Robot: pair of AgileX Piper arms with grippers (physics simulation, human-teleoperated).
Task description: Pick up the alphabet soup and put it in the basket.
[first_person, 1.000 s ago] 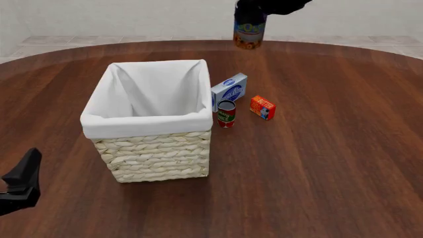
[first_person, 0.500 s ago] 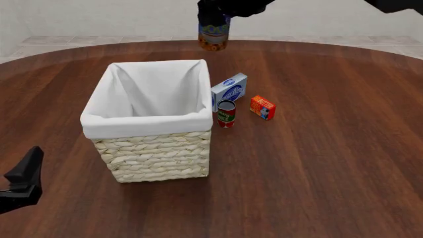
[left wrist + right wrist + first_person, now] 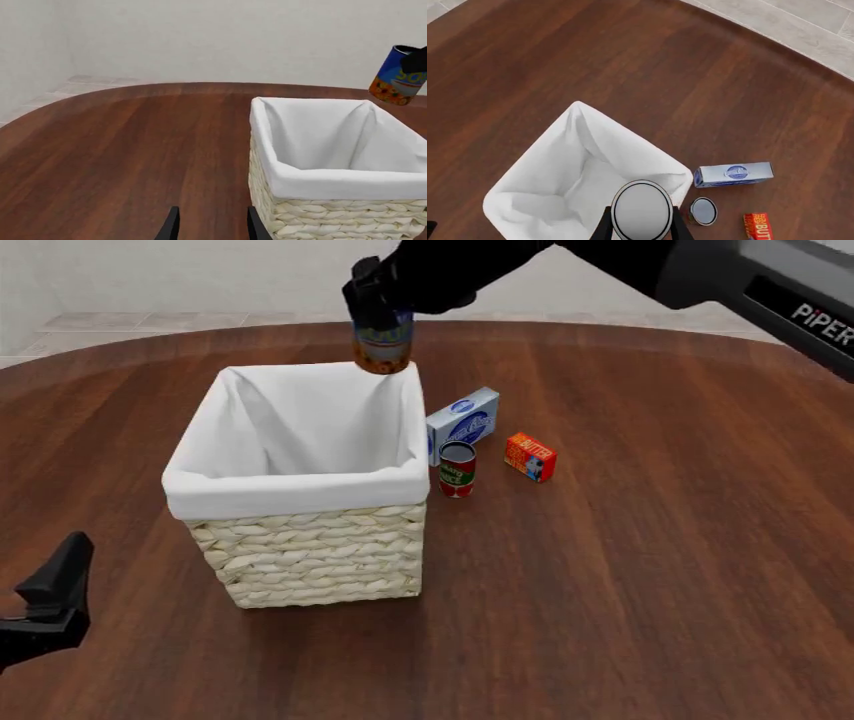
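Observation:
The alphabet soup (image 3: 383,348), a can with blue upper label and orange-red lower band, hangs in the air above the basket's far right corner, held by my right gripper (image 3: 379,312). In the right wrist view its silvery top (image 3: 641,209) sits between the fingers, over the basket's white liner (image 3: 560,190). It also shows in the left wrist view (image 3: 395,76). The cream wicker basket (image 3: 320,552) with white cloth liner stands at centre left and is empty. My left gripper (image 3: 208,227) is open and empty, low at the near left (image 3: 51,605).
A red-and-green can with a dark top (image 3: 457,469), a blue-and-white box (image 3: 465,423) and a small orange-red butter box (image 3: 530,457) stand right of the basket. The right arm (image 3: 694,270) reaches in from the upper right.
My right gripper has carried the soup can leftward and lower, from beyond the basket's far right to just above its far right corner. The left arm has barely moved.

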